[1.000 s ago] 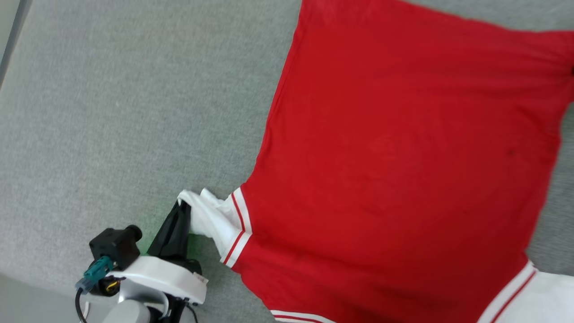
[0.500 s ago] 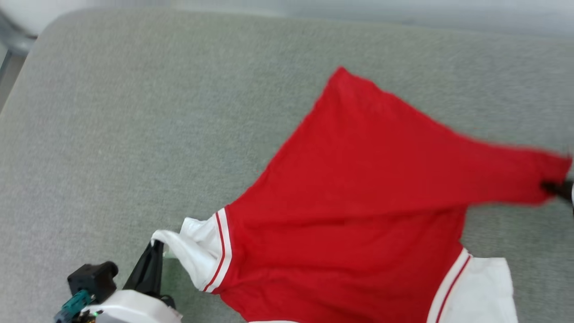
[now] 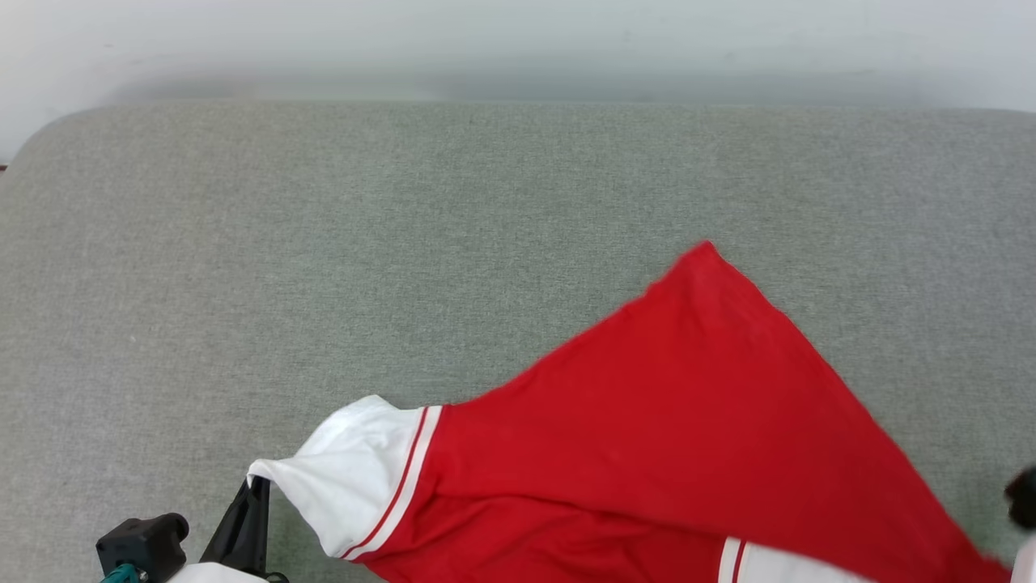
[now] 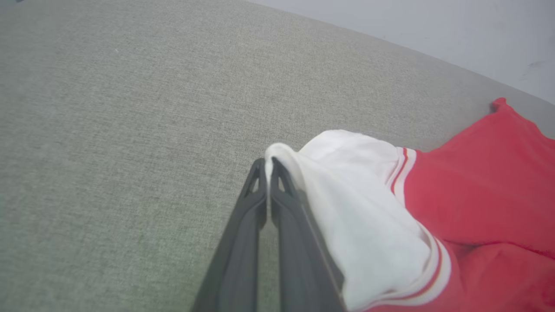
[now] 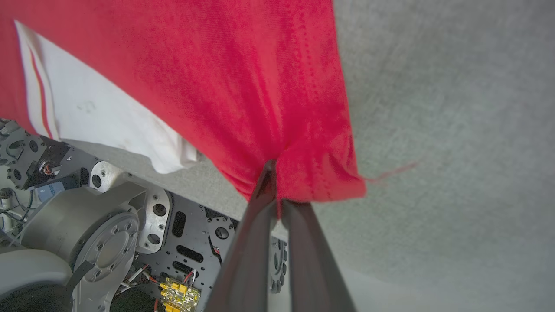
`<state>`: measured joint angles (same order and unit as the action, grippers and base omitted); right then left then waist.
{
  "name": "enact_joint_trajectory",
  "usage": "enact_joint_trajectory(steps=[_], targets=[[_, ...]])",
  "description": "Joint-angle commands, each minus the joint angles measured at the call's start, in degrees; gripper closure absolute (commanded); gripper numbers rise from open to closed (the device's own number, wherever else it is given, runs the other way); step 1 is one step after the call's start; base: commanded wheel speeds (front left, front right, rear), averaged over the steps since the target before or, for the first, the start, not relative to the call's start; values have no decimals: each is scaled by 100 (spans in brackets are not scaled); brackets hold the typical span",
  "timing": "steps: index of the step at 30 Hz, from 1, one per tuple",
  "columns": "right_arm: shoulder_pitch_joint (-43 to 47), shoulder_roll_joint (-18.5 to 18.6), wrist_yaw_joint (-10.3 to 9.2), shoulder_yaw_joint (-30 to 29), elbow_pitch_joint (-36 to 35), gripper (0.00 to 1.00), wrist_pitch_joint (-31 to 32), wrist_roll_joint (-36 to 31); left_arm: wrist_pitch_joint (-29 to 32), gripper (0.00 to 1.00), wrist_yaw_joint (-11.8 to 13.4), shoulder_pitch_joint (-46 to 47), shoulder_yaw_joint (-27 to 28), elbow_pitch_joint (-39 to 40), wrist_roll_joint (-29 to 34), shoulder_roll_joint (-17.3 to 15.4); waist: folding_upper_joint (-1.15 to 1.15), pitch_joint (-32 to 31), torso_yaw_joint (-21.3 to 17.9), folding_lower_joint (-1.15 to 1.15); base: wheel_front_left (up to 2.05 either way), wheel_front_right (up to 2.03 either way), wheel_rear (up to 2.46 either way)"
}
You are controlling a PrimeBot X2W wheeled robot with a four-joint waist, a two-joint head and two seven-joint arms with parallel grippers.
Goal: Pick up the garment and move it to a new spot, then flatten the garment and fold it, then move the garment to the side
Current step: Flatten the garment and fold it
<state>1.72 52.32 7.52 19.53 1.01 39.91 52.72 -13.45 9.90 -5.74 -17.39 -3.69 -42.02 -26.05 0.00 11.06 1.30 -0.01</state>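
Observation:
The garment (image 3: pixel 672 421) is a red shirt with white sleeves and red-and-white trim, spread over the near right of the grey surface with one red corner pointing away from me. At the lower left my left gripper (image 3: pixel 257 484) is shut on the edge of a white sleeve (image 3: pixel 348 474). The left wrist view shows that gripper (image 4: pixel 269 164) with its two dark fingers pressed together on the sleeve's (image 4: pixel 347 190) hem. In the right wrist view my right gripper (image 5: pixel 275 173) is shut on a bunched red corner of the garment (image 5: pixel 243 82), lifted off the surface.
A grey fabric surface (image 3: pixel 324 243) reaches back to a pale wall (image 3: pixel 518 40), its far edge rounded at the left corner. The right wrist view shows the robot's own metal base (image 5: pixel 108 234) below the surface's near edge.
The head camera has tilted up, bringing the far edge and wall into view. The right gripper has pulled its red corner toward me, so the flat garment now lies doubled over.

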Motion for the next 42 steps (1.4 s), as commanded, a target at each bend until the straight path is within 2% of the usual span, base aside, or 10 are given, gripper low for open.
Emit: enact_joint_trajectory(steps=[1,6,14,15,16,17,26,31,36,42], targets=[[304,-110,-6,-43,4,100,17,-60,-2,100,27,-76,23,20,-9,-24,0,-25,-35,1,0,0,0],[827,-435,-6,-159,66,100,-126,-343,8,100,39,-44,26,51,9,-66,0,34,-56,1,0,0,0],[832,-988,-6,-136,413,100,-642,-834,19,100,44,48,-8,16,24,-71,0,75,-34,1,0,0,0],[772,-1060,-8,-183,461,77,-763,-881,17,100,49,51,-7,9,26,-73,0,67,-39,1,0,0,0],[725,-1124,-9,-223,520,42,-819,-903,12,100,55,47,-7,5,26,-72,0,53,-46,1,0,0,0],[676,-1156,-9,-235,545,0,-867,-917,7,100,58,38,-8,-3,25,-69,0,31,-53,1,0,0,0],[7,-1069,-6,-1095,42,0,-1517,-974,-22,100,56,-11,-40,85,46,-69,0,-113,-19,1,0,0,0],[-786,-982,-6,-1453,-493,0,-1374,-1048,25,100,64,95,-99,210,99,-89,0,-41,75,1,0,0,0],[-1718,-860,-6,-1260,-806,0,-853,-1068,74,100,62,281,-207,311,176,-52,0,141,216,1,0,0,0],[-2793,-726,-6,-436,-658,0,84,-1084,88,100,10,571,-371,359,302,57,0,426,437,1,0,0,0]])
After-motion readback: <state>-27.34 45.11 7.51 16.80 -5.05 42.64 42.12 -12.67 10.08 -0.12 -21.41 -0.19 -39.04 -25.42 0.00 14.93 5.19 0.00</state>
